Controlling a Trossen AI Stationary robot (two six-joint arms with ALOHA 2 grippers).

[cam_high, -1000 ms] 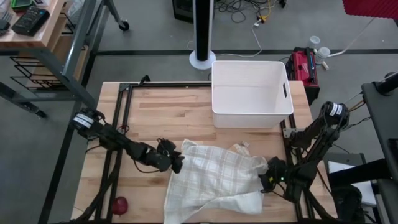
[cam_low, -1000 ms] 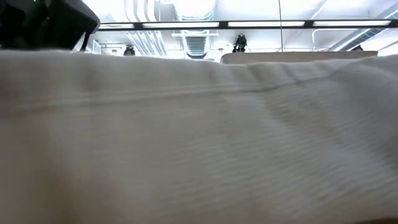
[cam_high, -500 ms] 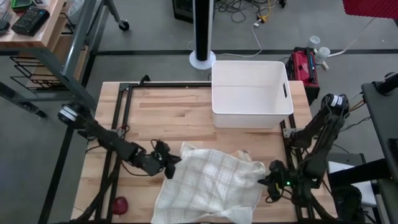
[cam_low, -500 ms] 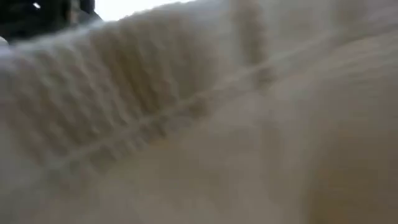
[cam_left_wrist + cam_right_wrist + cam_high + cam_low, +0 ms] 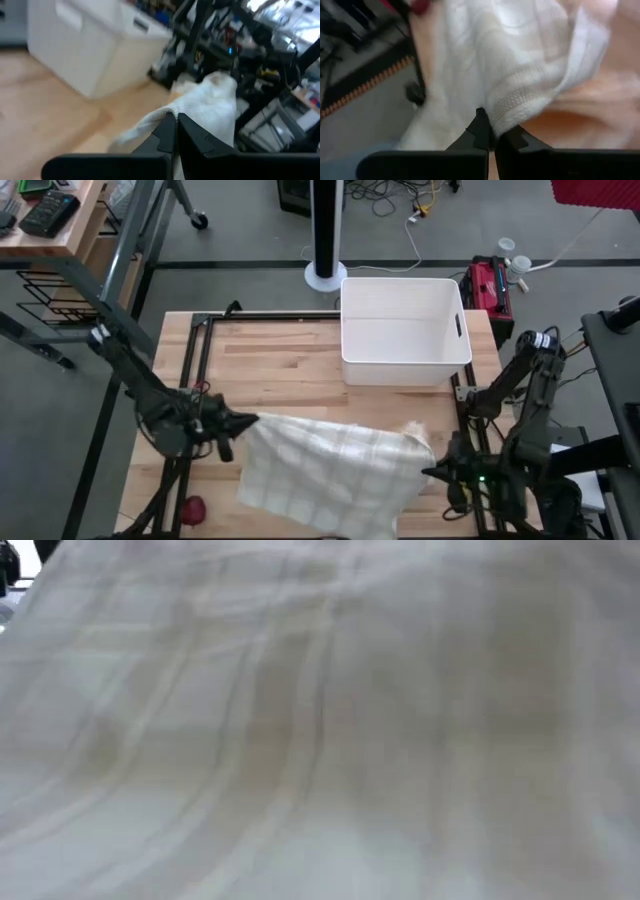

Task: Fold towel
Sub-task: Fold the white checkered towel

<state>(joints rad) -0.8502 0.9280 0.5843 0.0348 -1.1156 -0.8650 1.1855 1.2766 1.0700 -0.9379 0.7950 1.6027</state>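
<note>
Wooden table, near edge: pale checked towel stretched taut between left gripper and right gripper, each clamped on a corner. Earlier it lay rumpled, grippers closer together.

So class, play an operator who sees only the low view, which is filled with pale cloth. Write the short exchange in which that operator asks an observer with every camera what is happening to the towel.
Operator: Is the towel held at all?
Observer: Yes. The left tool is shut on one corner of the towel, as the high view shows.
Operator: And the other side?
Observer: The right tool is shut on the opposite corner, so the towel hangs spread between the two arms.
Operator: What lies beyond the cloth?
Observer: A white bin stands at the far side of the table, apart from the towel.
Operator: Anything near the front edge?
Observer: A small red object sits by the left front corner, clear of the towel.
</note>
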